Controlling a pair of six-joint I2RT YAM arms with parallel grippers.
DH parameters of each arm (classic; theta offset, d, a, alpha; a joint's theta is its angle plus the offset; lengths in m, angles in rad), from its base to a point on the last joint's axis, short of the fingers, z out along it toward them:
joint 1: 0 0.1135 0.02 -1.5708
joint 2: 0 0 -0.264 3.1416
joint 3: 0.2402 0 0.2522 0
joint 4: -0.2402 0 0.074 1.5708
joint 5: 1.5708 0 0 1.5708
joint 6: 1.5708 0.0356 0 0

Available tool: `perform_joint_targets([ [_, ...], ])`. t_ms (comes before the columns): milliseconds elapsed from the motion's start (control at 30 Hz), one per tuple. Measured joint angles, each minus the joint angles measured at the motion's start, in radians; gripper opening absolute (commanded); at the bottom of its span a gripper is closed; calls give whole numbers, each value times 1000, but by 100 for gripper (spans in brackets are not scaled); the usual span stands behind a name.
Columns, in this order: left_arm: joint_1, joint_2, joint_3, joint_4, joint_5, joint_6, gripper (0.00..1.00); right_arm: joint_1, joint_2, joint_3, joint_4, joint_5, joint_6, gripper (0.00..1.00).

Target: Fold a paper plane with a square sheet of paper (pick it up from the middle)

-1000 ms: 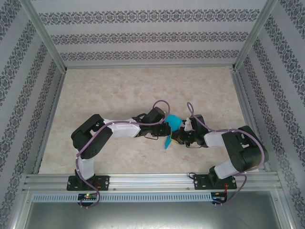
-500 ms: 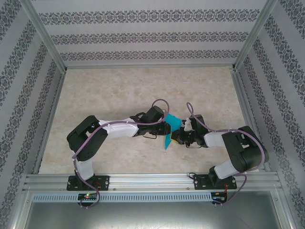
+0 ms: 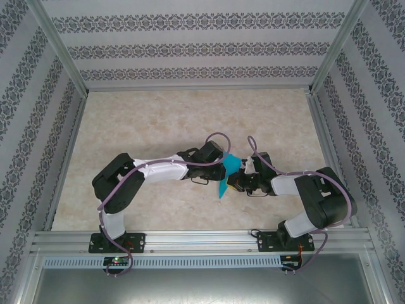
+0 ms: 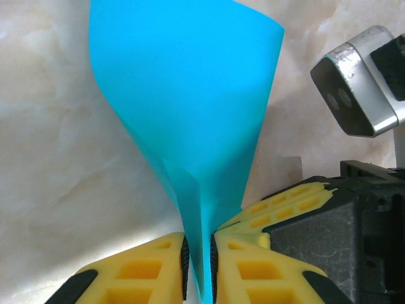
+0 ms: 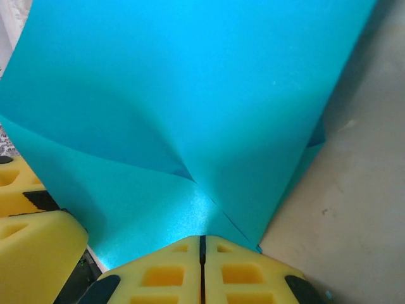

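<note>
Turquoise and thin, the square sheet of paper [image 3: 230,164] fans out ahead of both claws: left gripper [image 4: 199,246] is closing around its gathered waist, right gripper [image 5: 202,242] is clamped on a creased part. Opposing pulls could tear it; a slack left pinch would let it slip. Beneath the claws, pale marbled table [image 3: 158,120]; patterned walls [image 3: 190,50] beyond.

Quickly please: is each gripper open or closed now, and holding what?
Left gripper: slightly open, still closing on the sheet of paper.
Right gripper: closed on the same sheet of paper.
</note>
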Motion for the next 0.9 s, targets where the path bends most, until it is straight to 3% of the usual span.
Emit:
perform_joint_targets([
  [433, -37, 110, 109, -181, -135, 54, 14, -6, 6, 0, 3, -13, -5, 7],
  [900, -68, 111, 167, -220, -171, 86, 12, -8, 5, 0, 4, -17, -3, 7],
])
